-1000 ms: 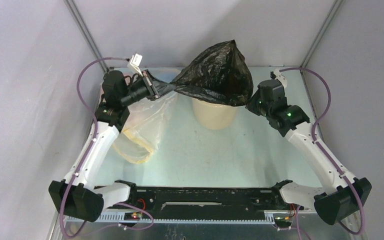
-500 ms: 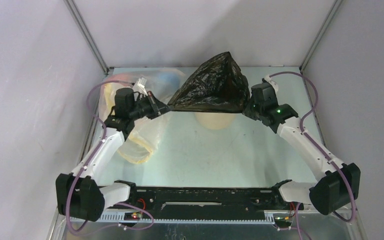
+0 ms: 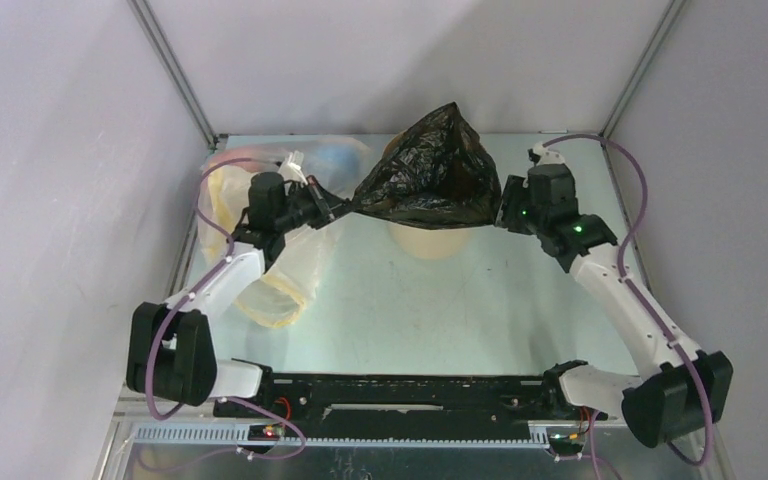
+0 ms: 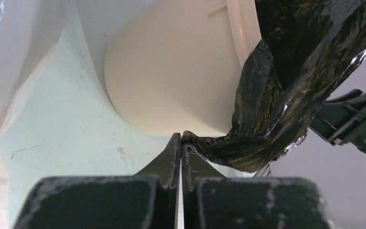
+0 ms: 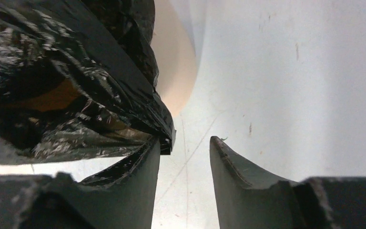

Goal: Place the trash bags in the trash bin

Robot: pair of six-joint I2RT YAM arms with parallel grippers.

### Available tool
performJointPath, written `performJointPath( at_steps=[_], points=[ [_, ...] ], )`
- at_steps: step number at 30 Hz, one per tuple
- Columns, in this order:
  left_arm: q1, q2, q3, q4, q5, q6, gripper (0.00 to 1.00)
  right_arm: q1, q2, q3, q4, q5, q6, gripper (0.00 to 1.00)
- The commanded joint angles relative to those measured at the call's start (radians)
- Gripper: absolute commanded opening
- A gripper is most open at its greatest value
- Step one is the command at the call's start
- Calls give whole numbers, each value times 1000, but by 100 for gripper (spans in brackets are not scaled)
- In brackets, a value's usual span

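Observation:
The black trash bag [image 3: 425, 170] is stretched between my grippers above the tan bucket [image 3: 428, 240]. My left gripper [image 3: 332, 208] is shut on the bag's left corner. In the left wrist view its jaws [image 4: 181, 138] are pressed together, with a twisted strip of bag [image 4: 267, 119] caught at the tips, beside the bucket's wall [image 4: 171, 71]. My right gripper [image 3: 506, 206] is at the bag's right edge. In the right wrist view it [image 5: 185, 143] is open. The bag's corner lies against the inside of one finger [image 5: 143, 176], between the jaws.
A translucent clear bag [image 3: 260, 260] with yellow, red and blue tints lies at the back left under my left arm, and shows in the left wrist view [image 4: 9, 47]. Grey walls enclose the table on three sides. The arm bases and a black rail [image 3: 400, 395] run along the near edge.
Both grippers have come down with the black bag, which now sits lower over the bucket. My left gripper has hardly moved sideways.

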Motion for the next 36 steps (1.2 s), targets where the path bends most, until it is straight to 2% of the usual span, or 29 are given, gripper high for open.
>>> performJointPath(
  at_steps=[1, 7, 13, 18, 23, 27, 30, 33, 35, 36],
  points=[
    [-11, 32, 35, 93, -66, -2, 0, -54, -92, 1, 57, -106, -148, 48],
    [-16, 72, 71, 104, -70, 2, 0, -87, -135, 9, 191, -306, -202, 53],
    [-22, 89, 102, 83, -75, 19, 0, -112, -40, 143, 202, -452, -261, 51],
    [-26, 99, 123, 64, -92, 35, 0, -112, 60, 277, 154, -439, -298, 51],
    [-28, 121, 150, 52, -90, 43, 0, -112, 157, 371, 105, -442, -333, 57],
    [-32, 146, 169, 48, -87, 46, 0, -113, 220, 428, 68, -459, -334, 54],
    [-36, 165, 182, 47, -85, 48, 0, -119, 239, 439, 68, -467, -330, 45],
    [-35, 181, 186, 45, -85, 51, 0, -133, 243, 441, 69, -477, -321, 17],
    [-37, 191, 189, 44, -86, 55, 0, -151, 239, 437, 74, -465, -307, 2],
    [-39, 195, 190, 43, -87, 57, 0, -161, 240, 435, 75, -457, -300, 0]
  ],
)
